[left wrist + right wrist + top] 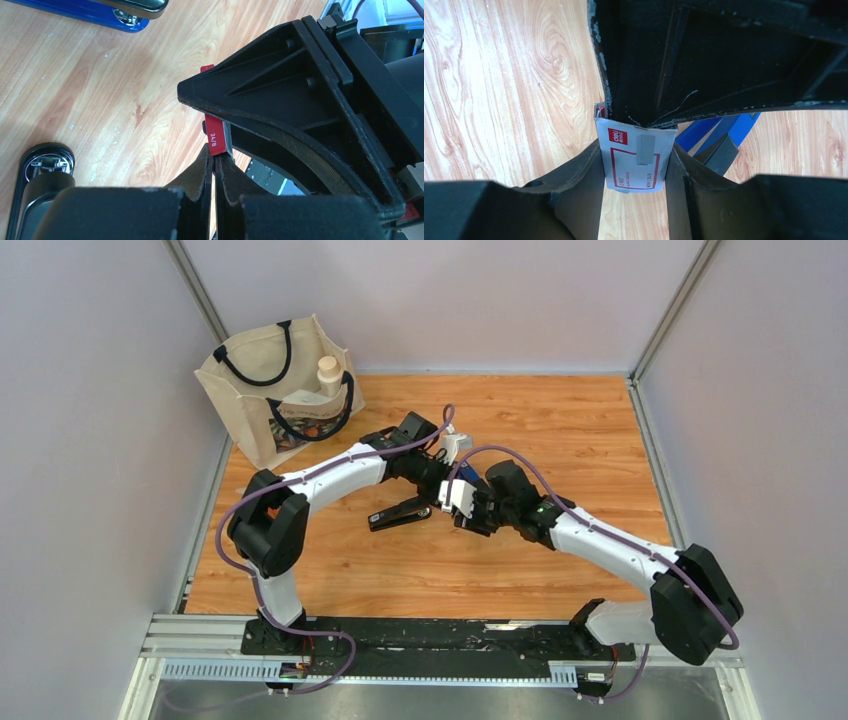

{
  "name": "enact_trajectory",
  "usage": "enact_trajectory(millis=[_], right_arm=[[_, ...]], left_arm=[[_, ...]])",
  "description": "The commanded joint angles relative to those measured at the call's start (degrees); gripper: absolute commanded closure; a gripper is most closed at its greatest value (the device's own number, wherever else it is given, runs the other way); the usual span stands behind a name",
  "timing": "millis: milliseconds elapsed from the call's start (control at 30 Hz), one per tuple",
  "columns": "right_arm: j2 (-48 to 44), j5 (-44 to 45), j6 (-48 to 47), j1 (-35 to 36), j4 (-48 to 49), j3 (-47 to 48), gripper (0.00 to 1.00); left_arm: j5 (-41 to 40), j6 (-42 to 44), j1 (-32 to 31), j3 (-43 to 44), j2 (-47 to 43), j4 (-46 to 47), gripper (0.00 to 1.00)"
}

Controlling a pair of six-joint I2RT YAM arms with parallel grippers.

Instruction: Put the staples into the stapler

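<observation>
Both arms meet over the centre of the wooden counter (560, 420), where the staples (636, 159) are held off the surface. In the right wrist view the right pincer (635, 172) grasps the white box across its width, one finger on each long side, so the box's long axis runs up the frame, away from the pincer and toward the left arm. In the left wrist view the left pincer (214, 167) is nearly clenched, its two fingertips pinching the red end flap of the box at the centre of the frame; the rest of the box is hidden there behind the right pincer's black finger. The left arm is therefore the one placed to open the box while the right arm holds it steady; the coming move probably turns on pulling along the box's long axis. The stapler (107, 11) lies flat on the counter at the upper left of the left wrist view, apart from both pincers; a blue part also shows behind the box in the right wrist view. A black stapler (402, 514) lies on the counter just left of the meeting point in the top view. A canvas bag (280, 390) stands at the upper left of the counter.
</observation>
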Motion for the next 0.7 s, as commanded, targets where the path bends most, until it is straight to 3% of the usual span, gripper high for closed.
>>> enact_trajectory(millis=[0,267,667], right_arm=[[1.74,2.79,-1.10,-1.56,-6.11,-0.09,0.60],[2.62,2.70,-1.46,-1.65,-7.26,0.44,0.60],[0.25,0.15,-0.58,-1.65,-7.96,1.14,0.58]], left_arm=[[4.84,1.77,1.38,0.88,-5.02,-1.82,0.93],[5.89,1.94,2.53,1.67,-6.34,-2.52,0.77],[-1.93,0.54,2.70,0.18,-4.85,-1.38,0.75]])
